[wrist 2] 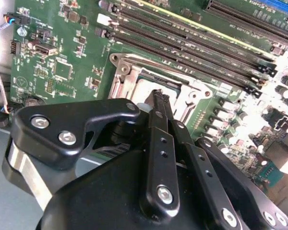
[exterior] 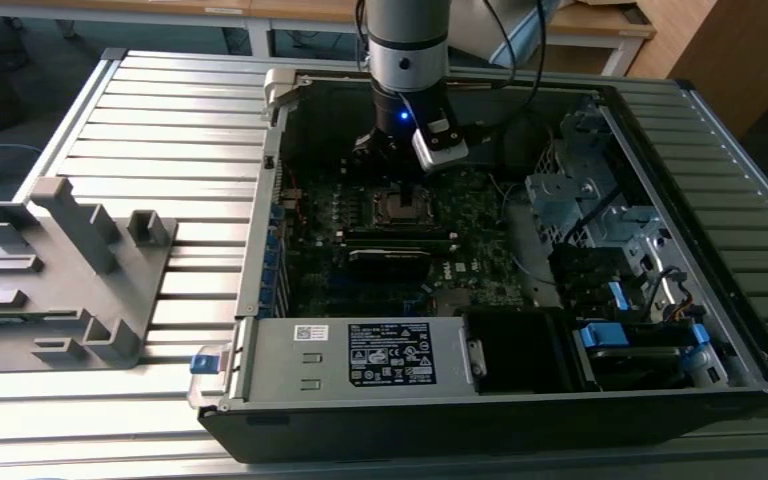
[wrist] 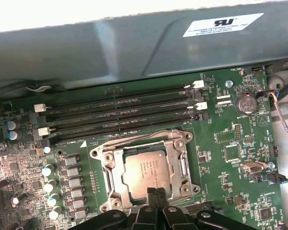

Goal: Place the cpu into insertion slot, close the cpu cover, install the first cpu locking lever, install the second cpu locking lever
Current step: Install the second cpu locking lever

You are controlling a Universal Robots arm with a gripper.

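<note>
A robot gripper with fingers pinched narrow, nothing between them, hovers at the edge of the insertion slot inside an open computer case. The cpu sits in the slot just ahead of the fingertips, with the cpu cover framing it. Judged from here, the step is a locking lever: press squarely on the metal, clear of the memory slots beyond
</note>
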